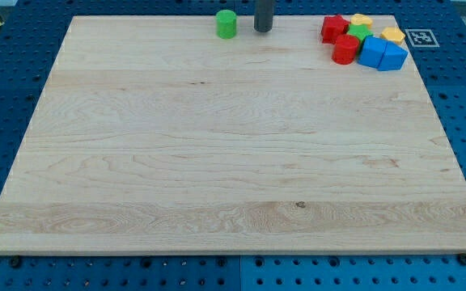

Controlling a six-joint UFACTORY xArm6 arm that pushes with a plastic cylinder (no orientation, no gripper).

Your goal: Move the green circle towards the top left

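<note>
On the wooden board, my tip sits just right of the green circle.

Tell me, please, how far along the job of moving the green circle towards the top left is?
Done: the green circle already sits by the board's top edge, apart from the cluster of blocks at the top right. In hand: my tip stands just to its right, not visibly touching it, placed for a leftward push. Left: sliding it along the top edge to the board's top-left corner.
</note>
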